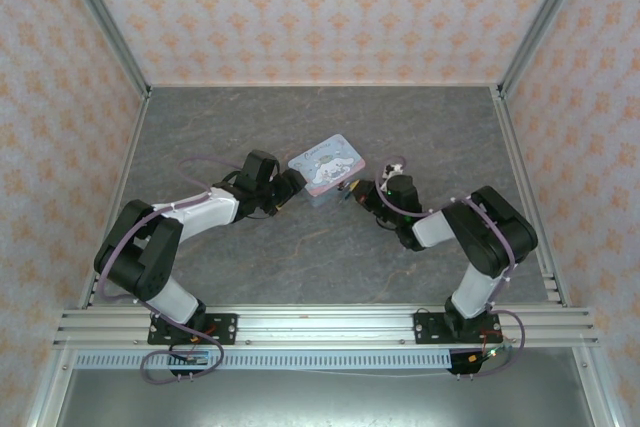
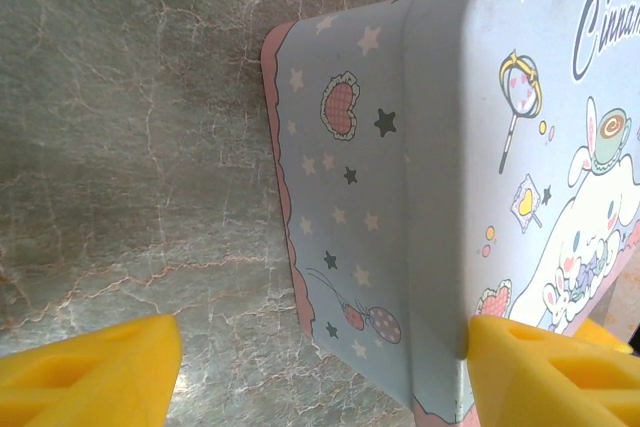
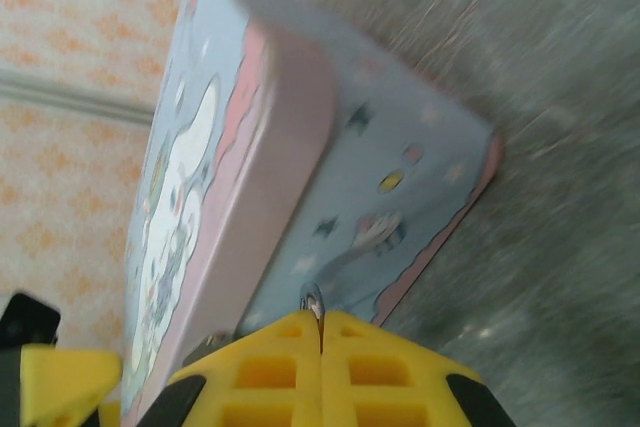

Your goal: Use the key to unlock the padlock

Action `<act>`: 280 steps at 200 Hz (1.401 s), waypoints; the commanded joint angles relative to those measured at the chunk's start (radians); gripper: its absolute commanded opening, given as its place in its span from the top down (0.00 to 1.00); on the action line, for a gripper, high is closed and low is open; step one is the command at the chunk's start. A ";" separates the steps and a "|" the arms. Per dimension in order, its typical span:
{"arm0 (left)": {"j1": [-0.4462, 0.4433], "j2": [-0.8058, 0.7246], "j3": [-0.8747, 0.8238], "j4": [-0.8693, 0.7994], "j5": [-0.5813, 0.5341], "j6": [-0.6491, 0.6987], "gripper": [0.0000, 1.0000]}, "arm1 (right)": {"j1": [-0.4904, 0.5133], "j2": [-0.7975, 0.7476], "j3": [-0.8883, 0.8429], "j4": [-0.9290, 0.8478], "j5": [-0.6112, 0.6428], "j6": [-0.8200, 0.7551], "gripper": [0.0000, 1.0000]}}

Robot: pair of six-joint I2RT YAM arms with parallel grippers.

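Note:
The pastel cartoon tin [image 1: 327, 166] lies mid-table between both arms. My right gripper [image 3: 321, 325] is shut on the key [image 3: 313, 301], whose small metal tip pokes out from the pinched yellow fingertips and sits against the tin's blue side wall [image 3: 400, 197]. A small dull metal bit [image 3: 210, 340] shows at the tin's lid edge just left of those fingers; I cannot tell whether it is the padlock. My left gripper [image 2: 320, 372] stands open and straddles the tin's near corner [image 2: 440, 277]. Its right finger [image 2: 545, 372] is by the lid, and its left finger [image 2: 90, 372] is over bare table.
The grey marbled table [image 1: 250, 127] is fenced by aluminium posts and patterned walls [image 1: 320, 7]. A rail [image 1: 320, 322] carries both arm bases at the near edge. Open floor lies behind and in front of the tin.

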 commanded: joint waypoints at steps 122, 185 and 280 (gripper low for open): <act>0.010 -0.364 0.052 -0.310 -0.236 0.269 0.08 | -0.018 -0.590 0.007 -0.836 -0.210 -0.404 1.00; 0.010 -0.458 0.031 -0.353 -0.285 0.321 0.08 | -0.020 -0.595 -0.016 -1.055 -0.361 -0.357 1.00; 0.010 -0.489 0.017 -0.356 -0.288 0.322 0.09 | -0.018 -0.424 0.018 -0.924 -0.290 -0.346 0.72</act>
